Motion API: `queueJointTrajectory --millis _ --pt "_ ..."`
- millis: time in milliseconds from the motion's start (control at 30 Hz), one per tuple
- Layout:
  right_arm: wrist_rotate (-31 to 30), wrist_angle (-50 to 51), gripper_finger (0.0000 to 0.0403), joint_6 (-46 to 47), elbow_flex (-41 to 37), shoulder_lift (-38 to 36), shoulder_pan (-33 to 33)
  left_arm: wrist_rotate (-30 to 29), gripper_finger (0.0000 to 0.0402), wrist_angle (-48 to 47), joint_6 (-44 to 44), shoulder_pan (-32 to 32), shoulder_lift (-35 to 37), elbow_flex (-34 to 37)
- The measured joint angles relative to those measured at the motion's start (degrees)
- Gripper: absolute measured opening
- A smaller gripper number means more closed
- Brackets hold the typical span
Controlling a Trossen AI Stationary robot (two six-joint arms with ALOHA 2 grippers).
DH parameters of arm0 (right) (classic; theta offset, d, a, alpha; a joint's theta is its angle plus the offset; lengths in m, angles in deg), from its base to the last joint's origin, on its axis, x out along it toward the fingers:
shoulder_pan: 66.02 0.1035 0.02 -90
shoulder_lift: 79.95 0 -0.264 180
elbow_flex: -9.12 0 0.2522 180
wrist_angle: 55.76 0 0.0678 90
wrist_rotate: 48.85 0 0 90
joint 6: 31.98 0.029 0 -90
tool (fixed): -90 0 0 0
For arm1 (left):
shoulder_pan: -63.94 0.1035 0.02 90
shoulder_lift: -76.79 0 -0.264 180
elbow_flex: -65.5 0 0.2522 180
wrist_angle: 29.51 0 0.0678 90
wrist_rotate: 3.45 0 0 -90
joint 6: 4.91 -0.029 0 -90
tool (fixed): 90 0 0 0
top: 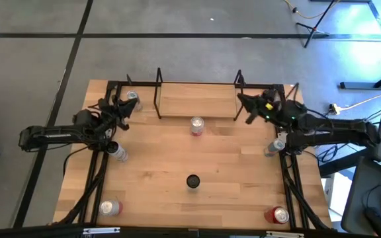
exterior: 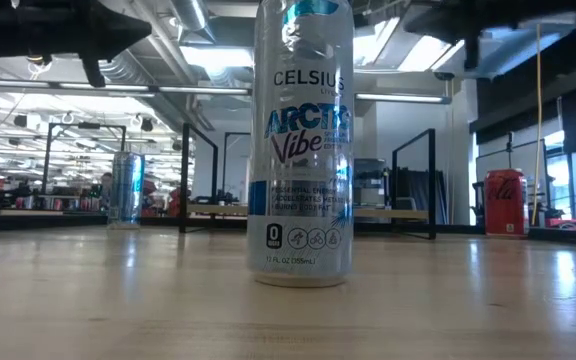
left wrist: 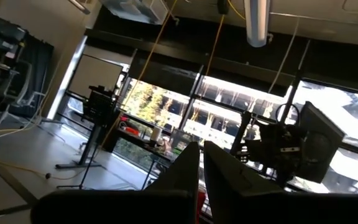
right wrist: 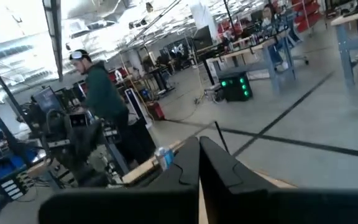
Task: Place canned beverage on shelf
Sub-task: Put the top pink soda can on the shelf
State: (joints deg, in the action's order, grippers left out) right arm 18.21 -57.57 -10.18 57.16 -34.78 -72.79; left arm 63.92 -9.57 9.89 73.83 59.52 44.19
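Cans dot my counter [top: 177, 165] while both arms hang raised and empty-handed, seen from overhead. My left gripper [top: 123, 104] sits at the upper left of the frame, fingers pressed together on nothing, close to a silver can [top: 132, 98] in that corner; my right gripper [top: 245, 106] mirrors it at the upper right, jaws likewise closed and bare, beside the shelf's end frame. The shelf [top: 197, 100], a light plank between two black wire ends, stands at the top centre of the counter, and nothing rests on its plank. A can with a pale top [top: 196, 125] stands just in front of the shelf, on the counter, near but not on it. Other cans wait farther off: one at middle left [top: 118, 153], one at middle right [top: 274, 147], a red-and-silver one at lower left [top: 109, 207] and a red one at lower right [top: 278, 215]. A tall silver-and-blue can [top: 192, 181] stands at lower centre, filling the table-level view [exterior: 302, 150]. Both wrist views look out over the room, though a can shows by the fingertips in the right one, and a person in a dark top [right wrist: 104, 93] stands beyond the counter in the right wrist view. By my judgement the job is unstarted as things lie: no can is gripped, none is shelved, and picking, lifting and setting down all remain.
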Motion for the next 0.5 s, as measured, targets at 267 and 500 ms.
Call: queueJointTrajectory --millis 267,500 --pt "4.6 14.4 0.0064 -4.2 14.9 18.1 0.0 -0.9 0.0016 -0.2 0.0 0.0 0.0 0.0" --pt "9.6 30.5 0.0215 -4.3 29.8 30.8 -1.2 -1.3 0.0016 -0.2 0.1 0.0 0.0 0.0"
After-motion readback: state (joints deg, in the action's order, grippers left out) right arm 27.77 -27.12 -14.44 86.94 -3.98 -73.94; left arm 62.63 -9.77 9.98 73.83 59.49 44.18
